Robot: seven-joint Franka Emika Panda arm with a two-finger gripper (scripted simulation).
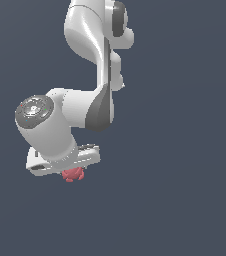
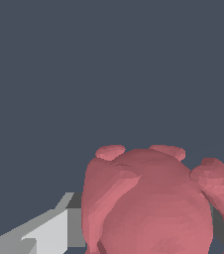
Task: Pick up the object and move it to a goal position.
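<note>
The object (image 1: pixel 74 174) is a small red-pink knobbly lump that sits directly under my gripper's white hand (image 1: pixel 60 161) in the exterior view. In the wrist view the object (image 2: pixel 148 203) fills the space between the fingers. One light grey finger (image 2: pixel 49 233) presses against its side, and the other finger (image 2: pixel 219 225) shows only as a sliver behind a bump on the opposite side. My gripper (image 2: pixel 151 238) is shut on the object. In the exterior view the fingertips are hidden by the hand and the object.
The white arm (image 1: pixel 92 60) reaches down from the top of the exterior view, with its grey-capped wrist joint (image 1: pixel 34 111) above the hand. Around it is only a plain dark blue-grey background with no visible surface or edges.
</note>
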